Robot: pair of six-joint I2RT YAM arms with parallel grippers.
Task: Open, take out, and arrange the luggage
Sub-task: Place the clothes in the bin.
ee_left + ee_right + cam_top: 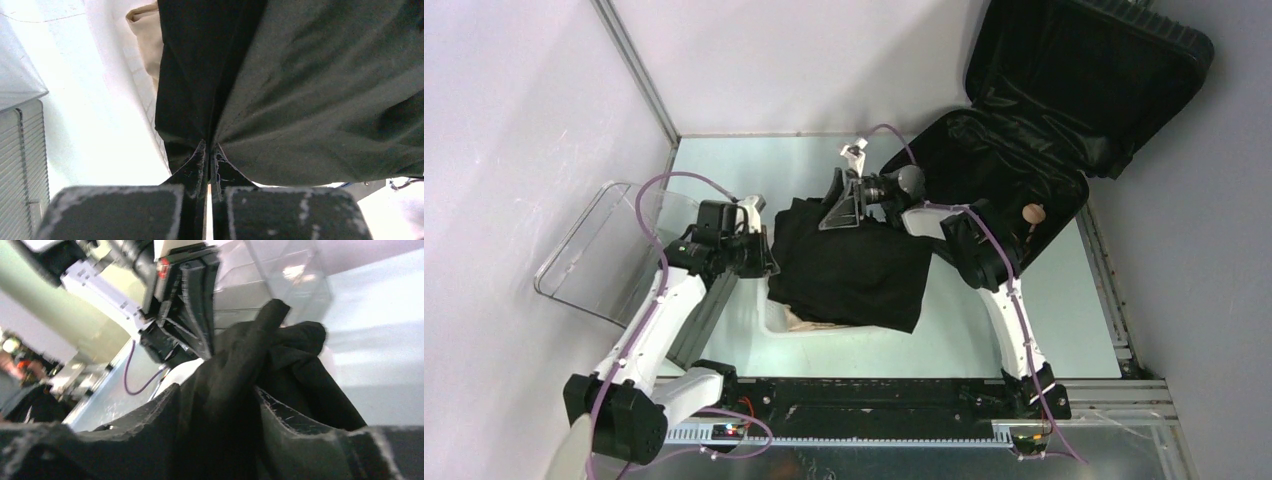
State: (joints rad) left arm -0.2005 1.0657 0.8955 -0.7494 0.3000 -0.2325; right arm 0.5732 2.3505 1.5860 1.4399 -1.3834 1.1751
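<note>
Left gripper (209,148): jaws together, pinching the edge of a black folded fabric garment (854,265). Right gripper (217,400): jaws parted, a fold of that garment standing between them. The garment hangs between both tools, draped over a white perforated plastic basket (782,322). Large black hard-shell ribbed luggage (1034,140) lies near the right gripper, beyond it and to its right. Its lid is open. It is well apart from the left one.

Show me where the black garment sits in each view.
Top external: black garment at centre, draped over the white basket.
Left wrist: fills the upper right, its edge pinched in the left gripper.
Right wrist: bunched at centre, between the fingers of the right gripper.
Shared landmark: the left gripper, at the garment's left edge from above, upper centre in the right wrist view.
</note>
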